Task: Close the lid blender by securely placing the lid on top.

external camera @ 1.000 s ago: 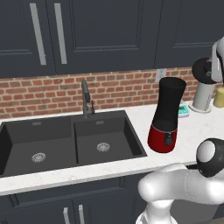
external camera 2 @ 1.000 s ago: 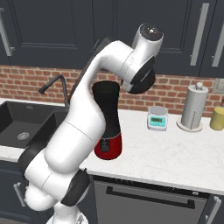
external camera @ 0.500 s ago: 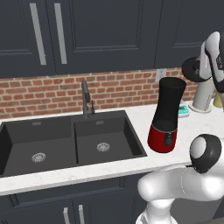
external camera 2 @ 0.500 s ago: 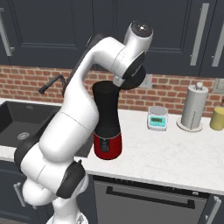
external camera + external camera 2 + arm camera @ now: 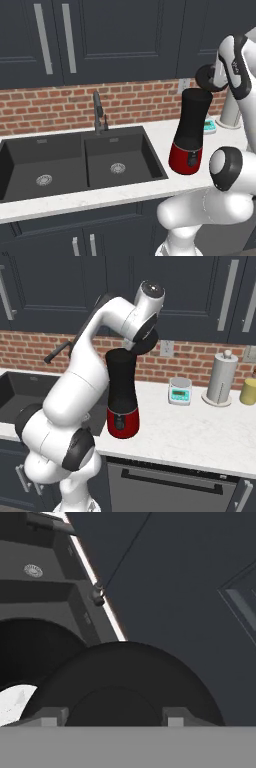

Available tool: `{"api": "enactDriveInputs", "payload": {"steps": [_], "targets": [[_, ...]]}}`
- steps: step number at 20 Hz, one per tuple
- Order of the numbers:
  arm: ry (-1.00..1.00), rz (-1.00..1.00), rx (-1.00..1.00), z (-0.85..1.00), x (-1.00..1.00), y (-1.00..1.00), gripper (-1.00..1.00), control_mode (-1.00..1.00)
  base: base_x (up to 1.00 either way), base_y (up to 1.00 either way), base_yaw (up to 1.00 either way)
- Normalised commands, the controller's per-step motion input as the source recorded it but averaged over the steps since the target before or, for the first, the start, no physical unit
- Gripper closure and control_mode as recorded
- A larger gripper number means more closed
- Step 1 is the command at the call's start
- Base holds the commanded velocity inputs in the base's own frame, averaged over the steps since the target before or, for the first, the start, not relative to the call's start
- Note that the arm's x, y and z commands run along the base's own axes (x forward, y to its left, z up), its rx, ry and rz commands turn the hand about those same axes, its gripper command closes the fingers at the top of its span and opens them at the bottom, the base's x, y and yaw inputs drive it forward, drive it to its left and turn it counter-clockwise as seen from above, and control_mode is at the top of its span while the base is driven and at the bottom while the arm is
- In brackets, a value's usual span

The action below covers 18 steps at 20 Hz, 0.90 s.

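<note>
The blender (image 5: 194, 120) stands on the counter right of the sink, a black jar on a glossy red base (image 5: 185, 159); the right base view shows the blender (image 5: 122, 387) behind my arm. My gripper (image 5: 209, 77) is shut on the lid (image 5: 205, 78), a black disc held tilted on edge just above the jar's open top, toward its right rim. The lid (image 5: 145, 346) hangs under the hand at the jar's top. In the hand view the lid (image 5: 125, 677) bulges between the two fingertips (image 5: 50, 717) of the gripper (image 5: 114, 717).
A double black sink (image 5: 75, 162) with a faucet (image 5: 98, 114) lies left of the blender. Right of it sit a small scale (image 5: 180, 391), a paper towel roll (image 5: 221, 378) and a yellow container (image 5: 248, 391). Brick wall and dark cabinets (image 5: 115, 40) rise behind.
The hand has carried the lid leftward in the left base view, from beside the paper towel roll to just over the jar's top. The blender has stayed put.
</note>
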Motion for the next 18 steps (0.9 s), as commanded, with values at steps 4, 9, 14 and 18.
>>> {"api": "enactDriveInputs", "payload": {"steps": [4,9,14,18], "targets": [[0.01,0.00,0.07,0.00,0.16,0.30,1.00,-1.00,0.00,0.00,0.00],[0.05,0.00,0.06,-0.01,0.02,0.45,1.00,-1.00,0.00,0.00,0.00],[0.06,0.00,0.01,-0.09,-0.08,0.54,1.00,-1.00,0.00,0.00,0.00],[0.02,0.00,0.00,-0.13,-0.10,0.41,1.00,-1.00,0.00,0.00,0.00]]}}
